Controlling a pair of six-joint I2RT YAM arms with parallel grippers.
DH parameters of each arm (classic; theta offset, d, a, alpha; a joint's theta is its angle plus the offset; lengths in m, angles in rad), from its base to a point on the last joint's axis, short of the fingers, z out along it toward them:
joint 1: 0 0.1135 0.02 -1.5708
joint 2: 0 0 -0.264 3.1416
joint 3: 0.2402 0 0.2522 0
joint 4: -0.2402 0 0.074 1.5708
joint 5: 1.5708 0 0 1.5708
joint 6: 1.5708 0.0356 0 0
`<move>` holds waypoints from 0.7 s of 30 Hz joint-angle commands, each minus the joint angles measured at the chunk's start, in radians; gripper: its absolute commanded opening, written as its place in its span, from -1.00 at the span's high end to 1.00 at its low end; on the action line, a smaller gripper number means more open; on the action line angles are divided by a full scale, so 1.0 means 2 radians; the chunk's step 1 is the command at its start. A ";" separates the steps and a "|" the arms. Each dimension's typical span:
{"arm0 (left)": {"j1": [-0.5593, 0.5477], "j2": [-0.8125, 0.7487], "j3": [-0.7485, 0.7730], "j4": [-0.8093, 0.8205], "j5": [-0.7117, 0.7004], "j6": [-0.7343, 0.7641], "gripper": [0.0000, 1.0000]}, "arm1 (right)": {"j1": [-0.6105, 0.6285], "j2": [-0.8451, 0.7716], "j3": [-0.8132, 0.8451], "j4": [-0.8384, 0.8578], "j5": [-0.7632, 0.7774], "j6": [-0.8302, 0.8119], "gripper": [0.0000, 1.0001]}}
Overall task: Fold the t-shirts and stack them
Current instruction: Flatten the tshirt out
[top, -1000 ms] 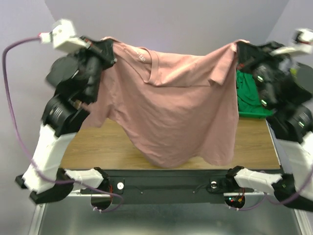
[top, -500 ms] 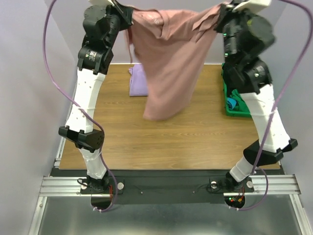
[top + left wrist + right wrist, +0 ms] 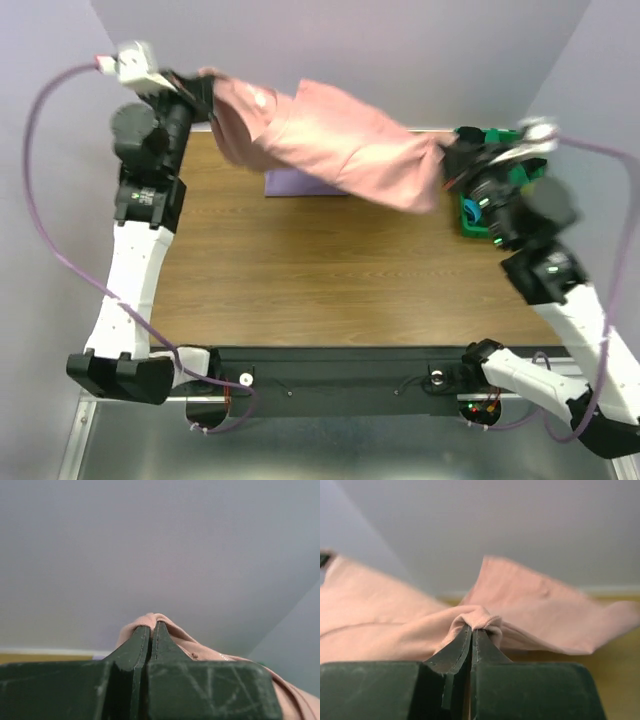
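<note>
Most of the lavender shirt is hidden. Only a strip of it shows on the desk, below the pink shirt that sags in front of it. The pink one is bunched and blurred, so its collar and sleeves are hard to pick out. The right arm covers much of the green bin at the right edge.

Each wrist view is cut off at the bottom by its own fingers. The left pincer is closed tight on a small nub of pink cloth, and the right pincer is clamped on a fold of it.

Half a second ago the shirt hung straight down from two raised arms at the top of the frame. Now it stretches as a slanting band from upper left to right middle, and the right arm has dropped low.

The desk is brown wood grain, and the walls around it are pale lavender-grey.
</note>
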 commanded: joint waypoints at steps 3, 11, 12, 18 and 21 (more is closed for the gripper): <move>0.062 0.001 -0.288 0.071 0.012 -0.003 1.00 | 0.022 0.027 -0.247 0.004 -0.240 0.236 0.99; 0.092 -0.018 -0.440 -0.011 -0.090 -0.110 1.00 | 0.167 0.072 -0.410 0.077 -0.271 0.304 0.99; 0.093 -0.022 -0.449 -0.012 -0.095 -0.115 1.00 | 0.178 0.076 -0.410 0.077 -0.272 0.304 0.99; 0.094 -0.081 -0.461 -0.057 -0.116 -0.141 1.00 | 0.210 0.103 -0.403 0.074 -0.292 0.313 0.99; 0.094 -0.113 -0.435 -0.111 -0.144 -0.147 1.00 | 0.211 0.077 -0.384 0.053 -0.293 0.315 0.99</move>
